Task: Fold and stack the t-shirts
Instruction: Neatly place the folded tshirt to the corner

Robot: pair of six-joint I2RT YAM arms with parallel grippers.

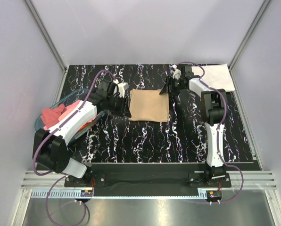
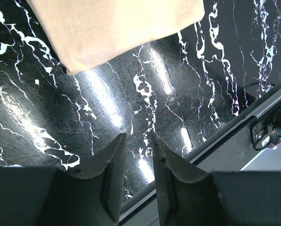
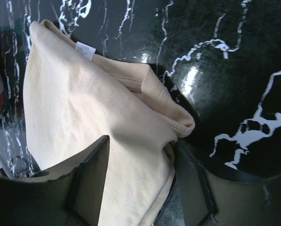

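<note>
Marbled table (image 1: 178,141), tan t-shirt (image 3: 84,122) within right pincer (image 3: 141,141)

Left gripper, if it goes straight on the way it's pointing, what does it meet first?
Probably the bare marbled table just ahead of the left gripper; the tan t-shirt lies beyond that. Depth is unclear.

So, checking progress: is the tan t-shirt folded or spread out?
Folded: the tan t-shirt lies as a compact rectangle with layers doubled at one corner.
</note>
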